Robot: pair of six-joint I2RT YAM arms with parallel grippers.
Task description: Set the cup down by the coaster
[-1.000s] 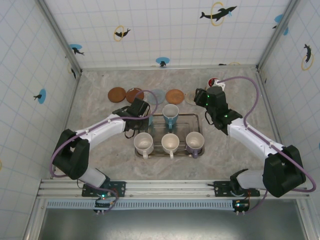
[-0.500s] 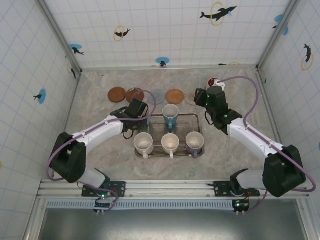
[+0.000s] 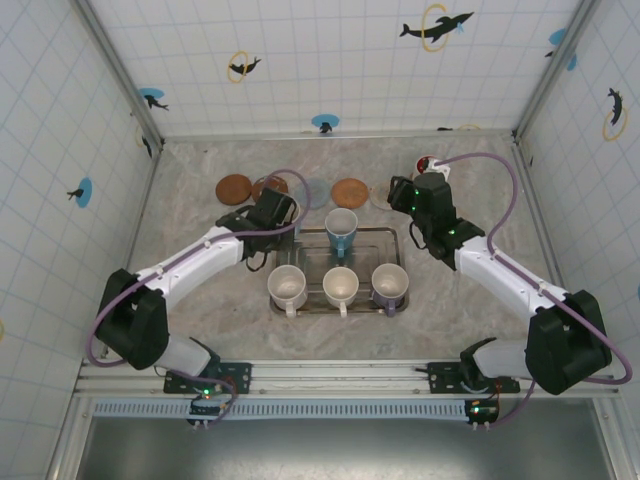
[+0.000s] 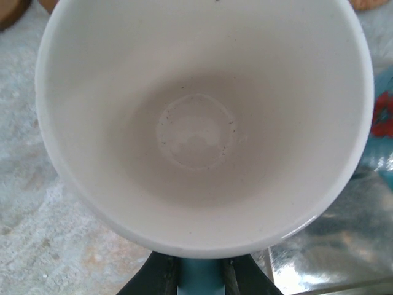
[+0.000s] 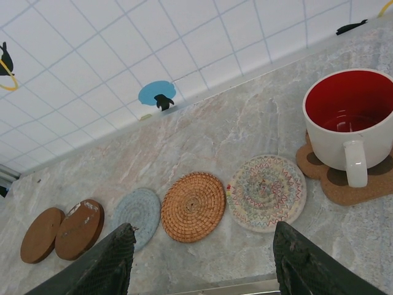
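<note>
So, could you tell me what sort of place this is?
Probably a robot test booth, not a kitchen: grid-printed walls with dolphin stickers box in a marble-look table, and two arms are bolted to a rail at its near edge.

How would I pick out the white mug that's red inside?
Look to the marble tabletop's far right corner, past the row of round coasters. A white ceramic mug stands there on a lumpy-edged cork coaster; unlike the mugs on the metal tray, its inside is red.
</note>
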